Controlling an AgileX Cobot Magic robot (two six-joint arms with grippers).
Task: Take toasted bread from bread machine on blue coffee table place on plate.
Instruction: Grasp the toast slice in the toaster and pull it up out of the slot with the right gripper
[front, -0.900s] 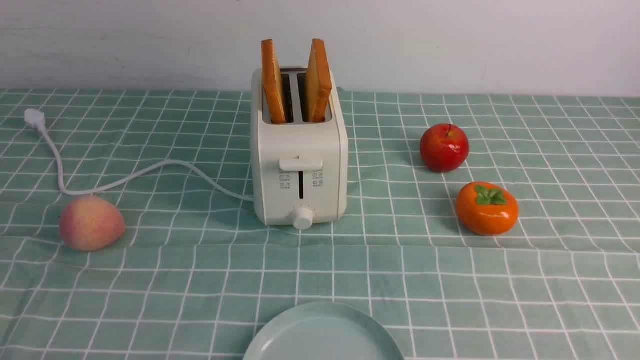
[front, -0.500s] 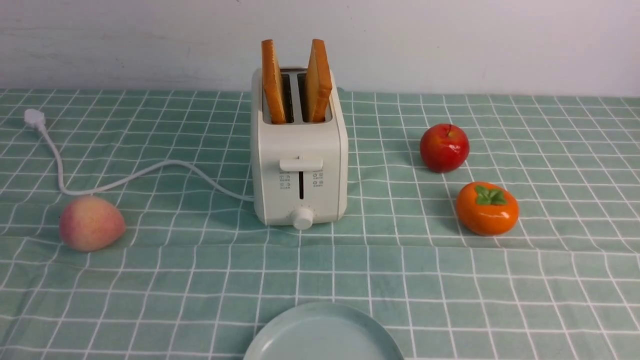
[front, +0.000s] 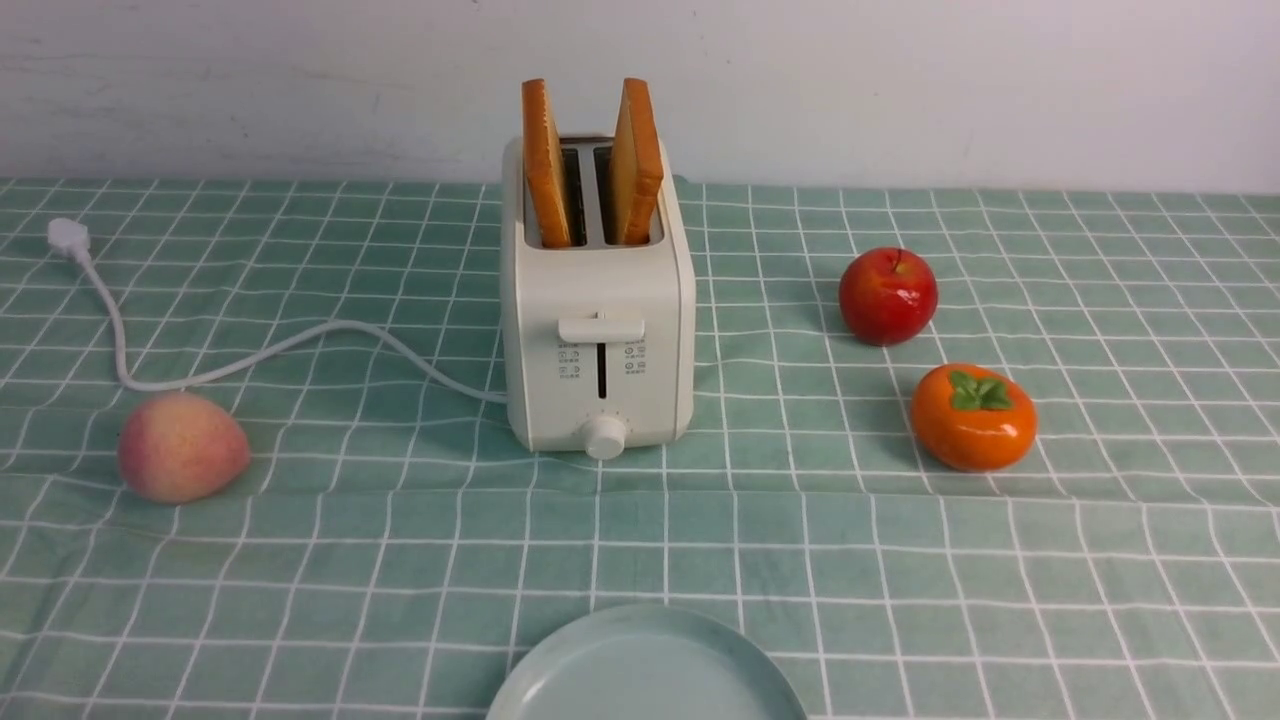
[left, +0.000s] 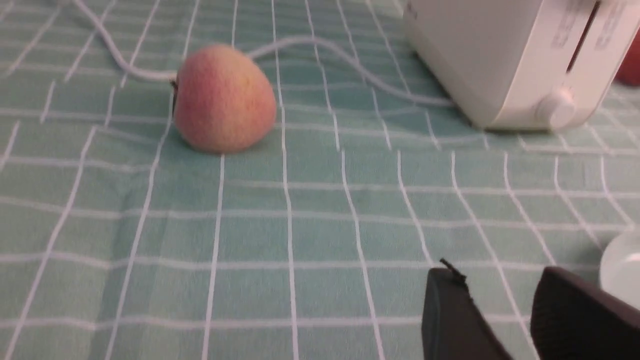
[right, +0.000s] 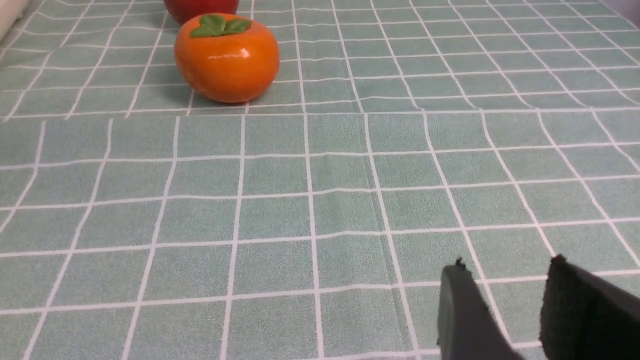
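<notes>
The cream-white bread machine (front: 598, 320) stands at the middle of the blue coffee table (front: 900, 560). Two slices of toasted bread stand upright in its slots, the left slice (front: 546, 165) and the right slice (front: 637, 162). The pale plate (front: 645, 675) lies at the front edge, before the toaster. Neither gripper shows in the front view. In the left wrist view my left gripper (left: 500, 280) is open and empty above the cloth, with the toaster (left: 505, 60) far ahead and the plate's rim (left: 622, 270) beside it. My right gripper (right: 505, 272) is open and empty over bare cloth.
A peach (front: 182, 446) lies at the left, also in the left wrist view (left: 223, 98). The white cord (front: 290, 345) runs from the toaster to a plug (front: 68, 237). A red apple (front: 888, 296) and an orange persimmon (front: 973, 416) lie at the right; the persimmon (right: 226, 57) is ahead of my right gripper.
</notes>
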